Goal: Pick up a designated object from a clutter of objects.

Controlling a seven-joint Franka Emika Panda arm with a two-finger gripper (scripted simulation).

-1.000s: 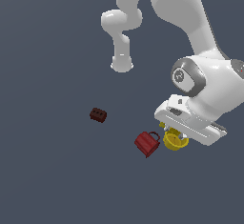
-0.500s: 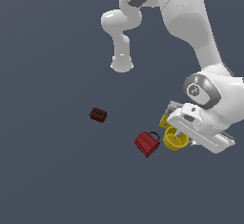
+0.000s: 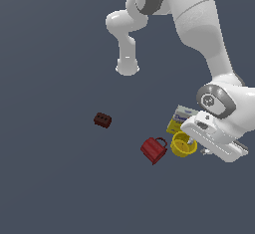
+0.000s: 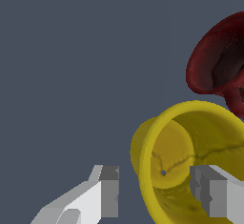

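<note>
Sim render: flat grey floor [image 3: 50,178], no walls or furniture.

1. The arm [image 3: 199,24] was glossy white, built of thick rounded segments.
2. Its joints carried dark grey round caps.
3. The gripper [image 4: 157,194] had pale grey, blocky fingers [image 4: 107,192] with darker grey inner pads.

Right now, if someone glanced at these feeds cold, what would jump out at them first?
The big white arm bending down at the exterior view's right, with its gripper straddling the rim of the yellow cup: one finger is outside the wall and the other inside. Next is the red mug close beside the cup, with the yellow box behind them and the dark red brick alone, farther toward the exterior view's left.
</note>
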